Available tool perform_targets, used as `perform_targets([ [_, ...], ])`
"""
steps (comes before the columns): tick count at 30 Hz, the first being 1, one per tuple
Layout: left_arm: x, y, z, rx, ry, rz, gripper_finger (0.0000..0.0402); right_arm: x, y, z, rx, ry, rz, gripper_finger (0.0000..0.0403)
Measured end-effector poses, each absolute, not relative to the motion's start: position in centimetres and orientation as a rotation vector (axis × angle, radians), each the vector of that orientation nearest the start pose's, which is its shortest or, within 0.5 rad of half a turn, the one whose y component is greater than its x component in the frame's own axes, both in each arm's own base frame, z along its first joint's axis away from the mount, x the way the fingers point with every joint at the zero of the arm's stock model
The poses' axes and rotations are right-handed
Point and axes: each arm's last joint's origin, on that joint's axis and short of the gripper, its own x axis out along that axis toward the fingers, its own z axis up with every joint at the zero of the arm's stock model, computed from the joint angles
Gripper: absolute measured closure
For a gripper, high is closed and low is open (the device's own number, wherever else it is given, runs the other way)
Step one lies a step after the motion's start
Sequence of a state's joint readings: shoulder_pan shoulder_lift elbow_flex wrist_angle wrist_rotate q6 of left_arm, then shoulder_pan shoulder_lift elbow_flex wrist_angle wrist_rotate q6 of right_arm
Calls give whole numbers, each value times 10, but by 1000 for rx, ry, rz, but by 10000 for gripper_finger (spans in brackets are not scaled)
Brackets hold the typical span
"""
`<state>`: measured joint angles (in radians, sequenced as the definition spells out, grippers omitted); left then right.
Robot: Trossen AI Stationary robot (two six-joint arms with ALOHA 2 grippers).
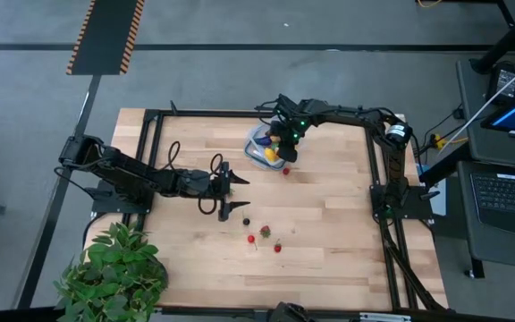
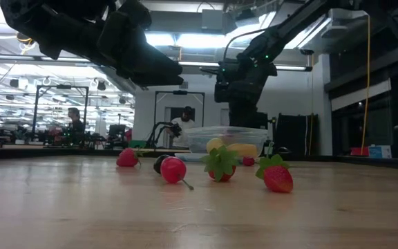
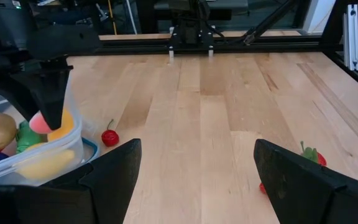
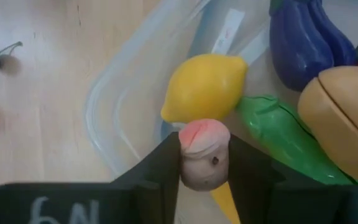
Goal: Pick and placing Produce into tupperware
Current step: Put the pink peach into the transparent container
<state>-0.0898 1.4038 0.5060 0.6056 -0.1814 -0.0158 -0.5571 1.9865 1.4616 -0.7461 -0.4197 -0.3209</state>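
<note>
Peach-coloured toy fruit (image 4: 204, 155) sits pinched between the two dark fingers of the right gripper (image 4: 205, 163), which hangs over the tupperware (image 1: 256, 143) at the far side of the wooden surface (image 1: 329, 215). Directly below this gripper, inside the clear container, lie a yellow lemon (image 4: 205, 87) and a green cucumber (image 4: 278, 130); just beyond them are a purple eggplant (image 4: 303, 40) and a tan, rounded piece (image 4: 347, 118) that I cannot name more closely. A small red berry (image 1: 285, 169) rests on the wood just outside the tupperware, beside the right gripper.

The left gripper (image 1: 231, 192) hovers above the middle of the surface with its fingers spread wide and nothing between them. Just ahead of it and slightly to its side lie a dark cherry (image 1: 246, 221), a red cherry (image 1: 251, 239) and two strawberries (image 1: 265, 231) with green leaves, well apart from the container. A leafy potted plant (image 1: 114, 273) stands at the near corner, in front of the left arm.
</note>
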Motion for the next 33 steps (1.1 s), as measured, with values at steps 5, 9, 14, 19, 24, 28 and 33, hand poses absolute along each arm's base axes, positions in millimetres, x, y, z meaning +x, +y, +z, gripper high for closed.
perform_targets([
  [5, 267, -19, 182, 24, 289, 93, 96, 343, -199, 184, 331, 1107, 85, 262],
  [9, 267, -19, 182, 24, 289, 93, 96, 343, -197, 185, 370, 1081, 137, 274],
  [14, 267, -19, 182, 24, 289, 93, 96, 344, -198, 192, 370, 1068, 133, 279],
  [19, 267, -19, 182, 23, 289, 94, 96, 349, -201, 205, 384, 1042, 109, 269],
  [24, 267, -19, 182, 22, 289, 93, 96, 353, -202, 212, 381, 1025, 94, 260],
  [28, 267, -19, 182, 21, 289, 93, 96, 351, -203, 211, 376, 1061, 39, 248],
  [33, 267, -19, 181, 21, 294, 94, 96, 351, -201, 211, 373, 1081, 29, 229],
])
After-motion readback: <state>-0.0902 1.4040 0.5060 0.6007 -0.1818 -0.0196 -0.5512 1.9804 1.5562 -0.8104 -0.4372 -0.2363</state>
